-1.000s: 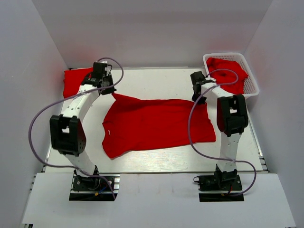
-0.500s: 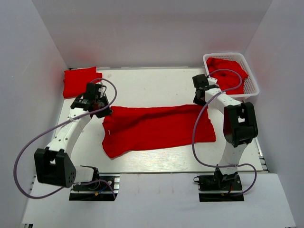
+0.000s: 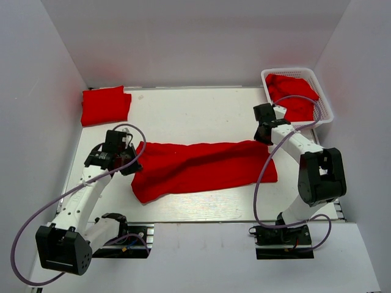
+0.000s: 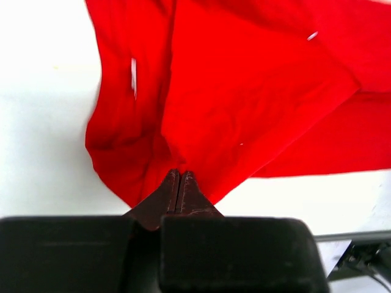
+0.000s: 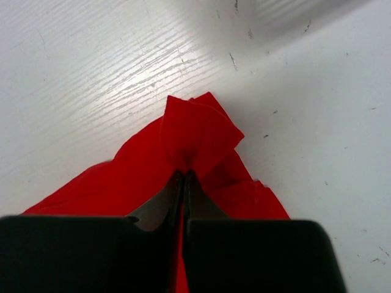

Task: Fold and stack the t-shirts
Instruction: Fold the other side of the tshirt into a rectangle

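One folded t-shirt (image 3: 105,105) lies at the far left corner of the desk (image 3: 195,113), so the stack is begun; the white lattice basket (image 3: 292,71) at the far right holds more crumpled red shirts (image 3: 287,82), so much looks left to do; the t-shirt in hand (image 3: 201,168) lies mid-desk, seemingly partway through a lengthwise fold; it forms a narrow band, long axis left to right; a white label (image 4: 133,74) suggests the neck end points left; the left claw (image 4: 179,174) is clenched on cloth at that end; the right claw (image 5: 183,175) is clenched on a bunched corner at the far right end.
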Robot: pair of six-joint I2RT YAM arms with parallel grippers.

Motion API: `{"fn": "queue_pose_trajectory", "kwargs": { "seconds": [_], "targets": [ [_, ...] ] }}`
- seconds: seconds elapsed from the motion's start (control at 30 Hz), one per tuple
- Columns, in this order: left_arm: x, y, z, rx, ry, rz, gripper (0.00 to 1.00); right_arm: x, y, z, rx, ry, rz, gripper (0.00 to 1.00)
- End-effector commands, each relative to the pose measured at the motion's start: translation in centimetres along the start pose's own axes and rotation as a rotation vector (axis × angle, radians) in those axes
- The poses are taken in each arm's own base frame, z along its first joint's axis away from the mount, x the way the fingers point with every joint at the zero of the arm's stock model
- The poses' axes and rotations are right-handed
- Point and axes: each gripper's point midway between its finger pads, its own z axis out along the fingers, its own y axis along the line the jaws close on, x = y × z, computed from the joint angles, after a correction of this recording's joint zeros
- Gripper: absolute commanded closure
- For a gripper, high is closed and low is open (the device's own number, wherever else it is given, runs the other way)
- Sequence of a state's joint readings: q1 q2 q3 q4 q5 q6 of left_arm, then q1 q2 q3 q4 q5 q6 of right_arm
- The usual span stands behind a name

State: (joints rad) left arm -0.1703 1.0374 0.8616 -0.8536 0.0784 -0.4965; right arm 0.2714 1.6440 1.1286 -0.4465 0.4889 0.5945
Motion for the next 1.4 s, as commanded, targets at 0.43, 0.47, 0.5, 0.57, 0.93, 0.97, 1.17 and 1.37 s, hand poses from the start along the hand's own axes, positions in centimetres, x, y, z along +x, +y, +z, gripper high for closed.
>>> {"fn": "queue_pose_trajectory", "kwargs": {
  "seconds": [0.43,0.47,0.5,0.57,0.93,0.97,1.17,1.37],
  "targets": [
    [8.4,1.6,1.5,0.029,0.204,-0.129,0.98,3.9,-3.4,-0.8,0.042,0.017,-0.006,0.8],
    [8.6,1.7,1.0,0.012,0.231,-0.134,0.9,4.1,-3.6,-0.8,0.047,0.023,-0.008,0.7],
    [8.6,1.9,0.6,-0.011,0.236,-0.149,0.71,4.3,-4.0,-1.0,0.059,0.028,-0.012,0.49],
    [8.3,1.7,-0.2,-0.021,0.253,-0.152,0.27,4.3,-4.2,-1.3,0.062,0.032,-0.017,0.32],
    [1.5,0.6,-2.6,-0.058,0.06,-0.073,0.0,1.1,-2.7,-6.5,-0.138,-0.067,-0.046,0.1],
    [1.0,0.3,-2.1,-0.046,0.057,-0.058,0.0,0.9,-1.8,-6.8,-0.186,-0.069,-0.071,0.1],
    [-2.9,-3.2,2.6,0.094,0.016,-0.014,0.0,0.6,4.4,-6.5,-0.424,-0.031,-0.216,0.1],
    [-4.5,-5.4,7.6,0.167,0.054,0.021,0.0,2.6,6.8,-3.7,-0.412,0.095,-0.262,0.1]
  ]
}}
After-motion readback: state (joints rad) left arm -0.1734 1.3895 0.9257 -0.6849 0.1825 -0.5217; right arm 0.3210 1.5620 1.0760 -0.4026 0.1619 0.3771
